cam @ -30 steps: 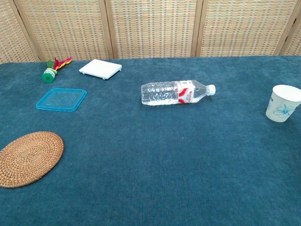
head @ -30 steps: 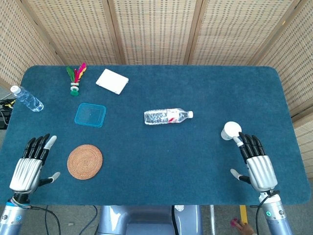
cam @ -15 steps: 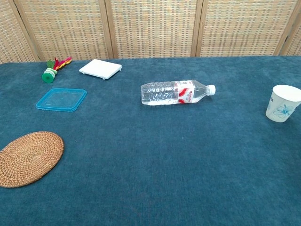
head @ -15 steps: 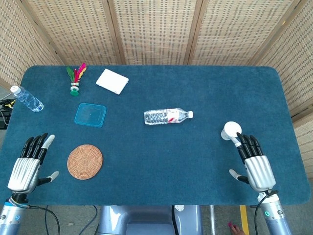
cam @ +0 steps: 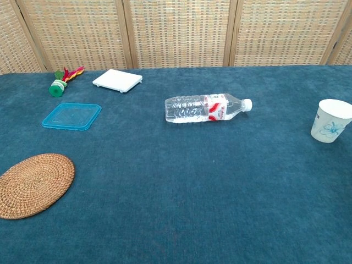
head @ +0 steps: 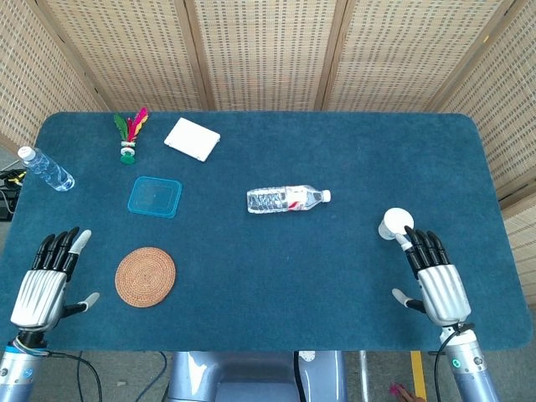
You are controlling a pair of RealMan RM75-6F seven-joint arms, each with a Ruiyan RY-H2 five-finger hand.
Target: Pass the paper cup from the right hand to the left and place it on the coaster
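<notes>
Head view only: both hands. Left hand (head: 39,289) at the near-left table edge, fingers spread flat, holding nothing. Right hand (head: 437,280) near the near-right edge, fingers extended and apart, also holding nothing; its fingertips (head: 409,236) are clear of the cup (head: 394,224), their height unclear. Chest view shows neither hand.

Chest view adds the cup (cam: 331,120) upright, white with a blue print, standing on the cloth at the right side. Coaster (head: 145,276) round, woven, bare, at near left, close to the left hand; chest view cuts its left rim (cam: 34,185).

Bottle (head: 287,198) lies on its side mid-table, cap to the right. Blue lid (head: 155,196) behind the coaster; white box (head: 192,138) and shuttlecock (head: 129,134) at far left. Second bottle (head: 46,168) at the left edge, head view only.

Open cloth stretches between cup and coaster along the near half of the table (head: 276,285).
</notes>
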